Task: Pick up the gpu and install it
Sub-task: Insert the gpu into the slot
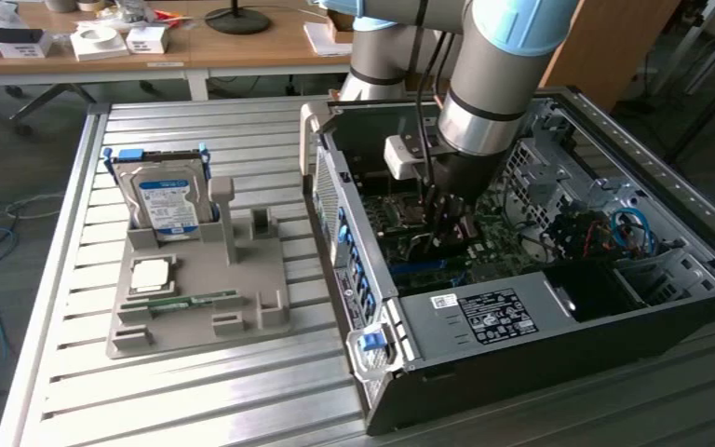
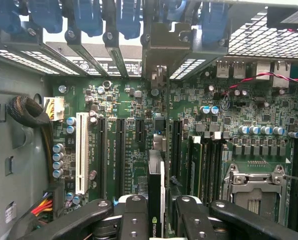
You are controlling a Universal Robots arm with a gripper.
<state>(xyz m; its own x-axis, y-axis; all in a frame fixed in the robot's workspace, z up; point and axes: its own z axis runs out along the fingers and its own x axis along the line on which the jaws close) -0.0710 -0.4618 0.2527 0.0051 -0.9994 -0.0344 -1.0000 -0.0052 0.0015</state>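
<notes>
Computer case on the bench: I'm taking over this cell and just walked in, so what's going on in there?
The robot arm reaches down into the open computer case. Its gripper is clamped on the graphics card, held edge-on over the motherboard among the expansion slots. Whether the card is seated cannot be told. Beside the case, a grey holder carries a hard drive and a memory stick.

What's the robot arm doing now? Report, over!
Gripper shut on the gpu, held edge-on. It sits inside the computer case, at the motherboard slots. Nothing seen in the way.
</notes>
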